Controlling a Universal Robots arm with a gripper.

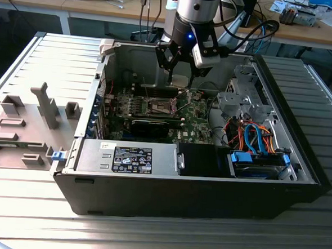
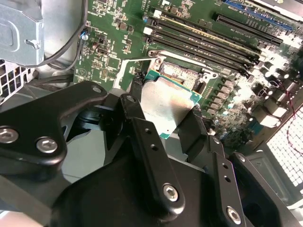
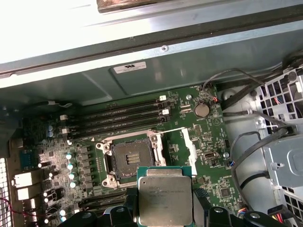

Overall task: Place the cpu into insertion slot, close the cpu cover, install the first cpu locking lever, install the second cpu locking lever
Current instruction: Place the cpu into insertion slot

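Overhead, grips the cpu (image 3: 164, 196) by two opposite edges in the gripper (image 1: 180, 69), closed firmly on the chip, with its metal top up, inside the open computer case (image 1: 178, 193). Hangs above and just far of the bare insertion slot (image 3: 131, 158) on the green board (image 3: 208, 137), socket lying down toward the exterior view's left. Shows the cpu cover (image 3: 189, 146) raised beside it.
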